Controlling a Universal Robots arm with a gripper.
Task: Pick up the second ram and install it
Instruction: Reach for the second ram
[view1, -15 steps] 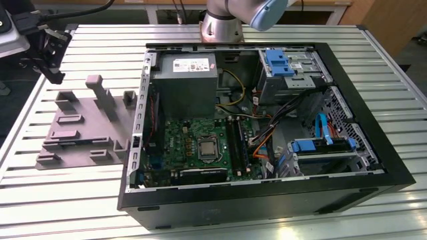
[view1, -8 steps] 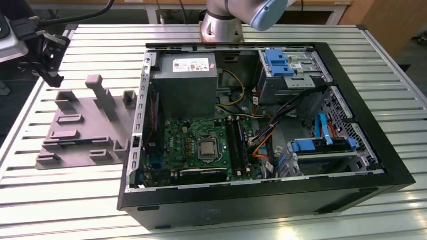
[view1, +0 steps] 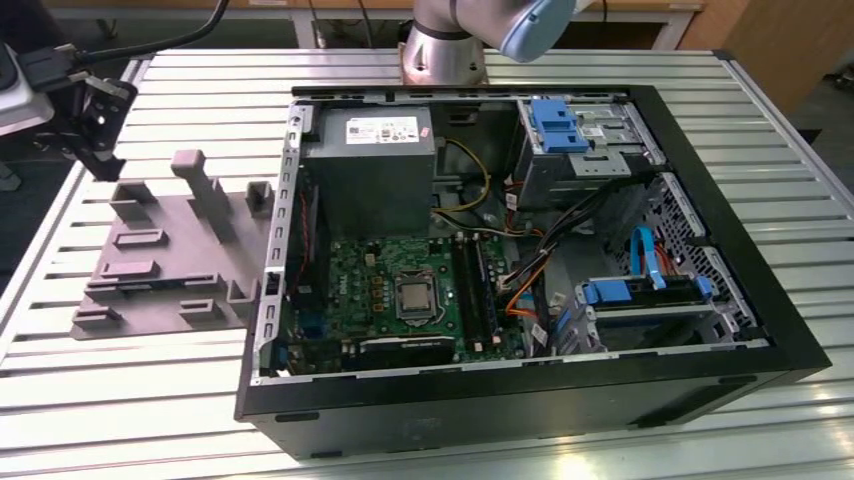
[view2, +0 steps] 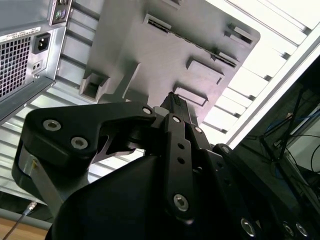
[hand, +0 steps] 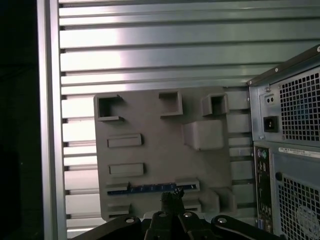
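Note:
The second ram (hand: 150, 188) is a thin dark stick lying in a long slot of the grey slotted tray (hand: 160, 150) in the first wrist view. My gripper (hand: 171, 199) hovers over the tray, its tips well above the ram's slot. The fingertips (view2: 173, 103) meet with nothing between them in the second wrist view. In the exterior view the gripper (view1: 102, 165) hangs above the tray (view1: 167, 265) at the exterior view's left. The open computer case (view1: 534, 250) lies beside the tray, its motherboard (view1: 400, 290) facing up with long memory slots (view1: 474, 290).
A grey power-supply box (view1: 371, 170) sits in the case's far part, with blue drive brackets (view1: 554, 125) and loose cables (view1: 534, 290) on the exterior view's right. The case's rear panel (hand: 287, 150) stands next to the tray. All rests on a ribbed metal table (view1: 134, 400).

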